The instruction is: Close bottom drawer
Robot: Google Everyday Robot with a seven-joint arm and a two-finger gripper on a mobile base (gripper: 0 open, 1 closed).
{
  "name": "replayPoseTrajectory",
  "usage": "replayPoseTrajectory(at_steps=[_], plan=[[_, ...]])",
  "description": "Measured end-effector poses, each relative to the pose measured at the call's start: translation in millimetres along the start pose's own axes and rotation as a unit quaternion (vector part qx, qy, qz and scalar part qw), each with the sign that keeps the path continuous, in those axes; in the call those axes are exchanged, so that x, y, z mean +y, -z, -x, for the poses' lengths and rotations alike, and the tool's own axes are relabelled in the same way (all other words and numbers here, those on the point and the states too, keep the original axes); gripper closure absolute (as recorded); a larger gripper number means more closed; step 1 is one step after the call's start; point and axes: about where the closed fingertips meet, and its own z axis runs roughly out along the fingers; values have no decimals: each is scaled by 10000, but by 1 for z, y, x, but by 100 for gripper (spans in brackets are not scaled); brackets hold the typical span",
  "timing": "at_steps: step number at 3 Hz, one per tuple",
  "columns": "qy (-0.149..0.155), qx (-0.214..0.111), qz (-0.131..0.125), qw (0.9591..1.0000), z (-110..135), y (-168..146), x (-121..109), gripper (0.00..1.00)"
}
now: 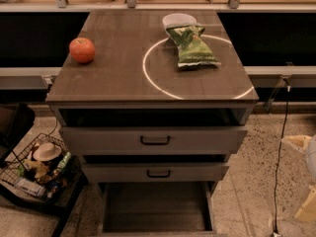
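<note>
The bottom drawer (155,207) is the lowest of the cabinet's three and is pulled far out. I look down into its bare inside, and its front and handle are cut off by the lower frame edge. The middle drawer (158,173) and the taller top drawer (154,140) above it stand slightly out, each with a black bar handle. My gripper (302,177) shows as pale parts at the right frame edge. It is at about cabinet-top height, right of the cabinet and apart from the drawers, and partly cut off.
On the cabinet top (113,78) are a red apple (82,50), a green chip bag (191,47) and a white bowl (179,19). A wire basket of items (39,169) stands at the left. A black cable (280,152) hangs at the right.
</note>
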Motion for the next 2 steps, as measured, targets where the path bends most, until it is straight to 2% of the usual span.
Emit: replayPoseTrajectory(at_steps=[1,2], plan=[[1,40,193,9998,-7,-27,4,37],[30,45,275,9996,-6,-41,3,61]])
